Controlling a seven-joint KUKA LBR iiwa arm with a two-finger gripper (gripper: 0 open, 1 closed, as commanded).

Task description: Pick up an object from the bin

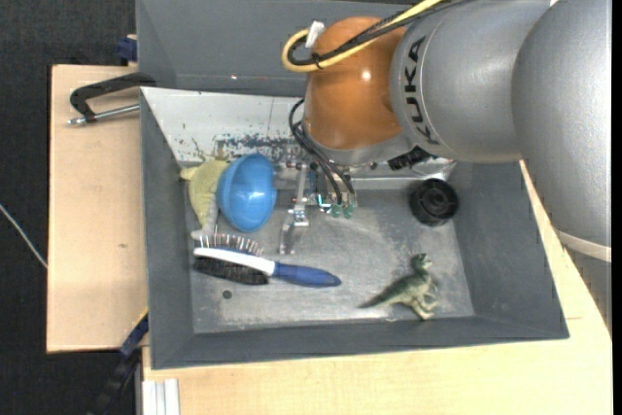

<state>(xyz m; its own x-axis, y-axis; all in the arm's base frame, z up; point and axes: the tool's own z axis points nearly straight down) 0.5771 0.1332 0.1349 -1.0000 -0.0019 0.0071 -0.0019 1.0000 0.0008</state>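
My gripper [303, 209] hangs low in the middle of the bin, under the orange wrist cover. Its two metal fingers stand apart, open, with nothing between them. Just to its left lies a blue bowl, close to the left finger and resting against a pale yellow soft thing [203, 189]. Below the gripper lies a brush [255, 265] with a white back, black bristles and a blue handle pointing right.
A green toy dinosaur [412, 289] stands near the bin's front wall at the right. A black round wheel-like thing [432, 201] lies right of the gripper. The arm covers the bin's back right part.
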